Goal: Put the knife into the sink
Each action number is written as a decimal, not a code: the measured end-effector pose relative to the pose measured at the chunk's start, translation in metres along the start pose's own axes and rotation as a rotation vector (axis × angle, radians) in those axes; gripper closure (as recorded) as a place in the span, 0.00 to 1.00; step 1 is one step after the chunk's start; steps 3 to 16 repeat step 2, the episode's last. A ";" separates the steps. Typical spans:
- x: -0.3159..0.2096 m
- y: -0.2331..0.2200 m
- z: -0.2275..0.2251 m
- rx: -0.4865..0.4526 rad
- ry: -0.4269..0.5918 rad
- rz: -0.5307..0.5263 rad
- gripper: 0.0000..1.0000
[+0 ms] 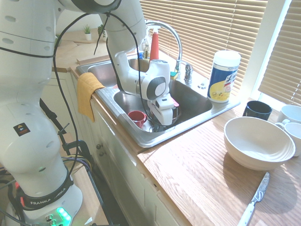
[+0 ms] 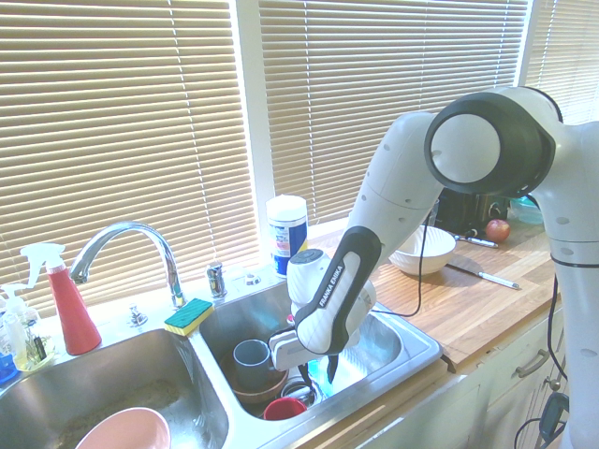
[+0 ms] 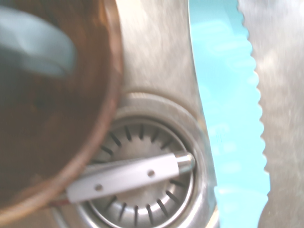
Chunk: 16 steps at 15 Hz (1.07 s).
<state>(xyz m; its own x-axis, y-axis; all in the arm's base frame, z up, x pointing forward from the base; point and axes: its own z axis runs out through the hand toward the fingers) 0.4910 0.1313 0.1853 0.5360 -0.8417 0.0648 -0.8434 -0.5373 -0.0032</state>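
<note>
The turquoise knife (image 3: pixel 228 118) shows only its serrated blade, at three o'clock of the sink (image 1: pixel 141 136) drain (image 3: pixel 142 171); the gripper (image 2: pixel 314 369) is half open and still opening.

The white arm bends over from its base, forearm angled downward, wrist turned so the end effector (image 2: pixel 329 367) points straight down. Its dark fingers (image 2: pixel 331 367) hang low; they are half open and still opening.

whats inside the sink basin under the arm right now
In the sink basin: a red cup, a brown bowl holding a grey-blue cup, the turquoise knife and a white-handled utensil over the drain. The arm hides the rest.
</note>
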 end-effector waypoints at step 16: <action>0.001 -0.005 -0.036 0.022 0.015 -0.014 0.00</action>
